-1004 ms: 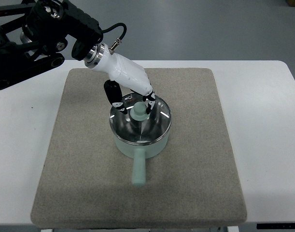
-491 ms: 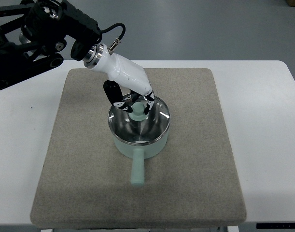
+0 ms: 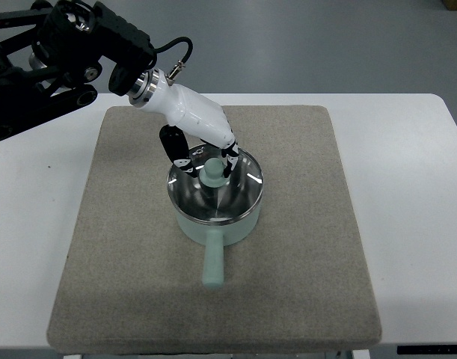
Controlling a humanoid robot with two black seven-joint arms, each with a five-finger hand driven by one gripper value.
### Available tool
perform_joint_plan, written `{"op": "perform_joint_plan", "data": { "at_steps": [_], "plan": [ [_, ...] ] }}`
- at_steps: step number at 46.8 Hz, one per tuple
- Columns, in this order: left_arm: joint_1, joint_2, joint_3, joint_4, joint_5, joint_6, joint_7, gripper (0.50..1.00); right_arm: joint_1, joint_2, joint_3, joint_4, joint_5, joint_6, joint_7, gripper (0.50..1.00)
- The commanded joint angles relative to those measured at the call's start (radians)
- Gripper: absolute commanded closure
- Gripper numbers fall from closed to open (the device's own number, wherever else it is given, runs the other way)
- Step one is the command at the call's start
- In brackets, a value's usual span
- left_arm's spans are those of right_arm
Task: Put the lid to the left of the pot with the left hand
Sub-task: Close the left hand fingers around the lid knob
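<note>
The white counter (image 3: 408, 224) spreads out beneath and around my hand, and on it lies the grey mat (image 3: 303, 284), reaching out on every side of my hand, with a broad bare stretch of felt to my hand's left where the lid belongs. Directly under my hand stands the pale green pot (image 3: 213, 226), its long handle (image 3: 213, 263) pointing away from my fingers toward the near edge of the mat. The steel lid (image 3: 213, 200) sits over the pot, and my left hand (image 3: 207, 163) is open around the lid's green knob (image 3: 211, 174), dark fingertips apart on either side of it. Compared with a second ago, the lid and my hand have hardly moved, and the lid's rim still sits where it did over the pot; I judge the lift has not yet begun. The lid is not yet clear of the pot, so what remains is to grip it, raise it free, carry it across to the open mat on my left, and set it down. My right arm is nowhere in view.
</note>
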Motion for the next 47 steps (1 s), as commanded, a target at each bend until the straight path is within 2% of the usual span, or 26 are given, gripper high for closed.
{"op": "perform_joint_plan", "data": {
  "at_steps": [1, 18, 25, 41, 43, 47],
  "plan": [
    [0.002, -0.001, 0.002, 0.002, 0.005, 0.024, 0.000, 0.763, -0.002, 0.000, 0.000, -0.001, 0.000, 0.000, 0.000, 0.576],
    [0.005, 0.002, 0.005, 0.008, 0.007, 0.057, 0.000, 0.759, 0.000, 0.000, 0.000, 0.001, 0.000, 0.000, -0.001, 0.576],
    [0.025, 0.001, 0.007, 0.008, 0.005, 0.106, 0.000, 0.754, 0.000, 0.000, 0.000, 0.001, 0.000, 0.002, 0.000, 0.576],
    [0.026, 0.005, -0.010, 0.012, -0.006, 0.118, 0.000, 0.750, 0.000, 0.000, 0.000, -0.001, 0.000, 0.000, 0.000, 0.576],
    [0.026, 0.005, -0.010, 0.012, -0.004, 0.126, 0.000, 0.744, -0.002, 0.000, 0.000, 0.001, 0.000, 0.000, -0.001, 0.576],
    [0.028, 0.005, -0.010, 0.012, -0.006, 0.135, 0.000, 0.699, 0.000, 0.000, 0.000, -0.001, 0.000, 0.000, 0.000, 0.576]
  ]
}}
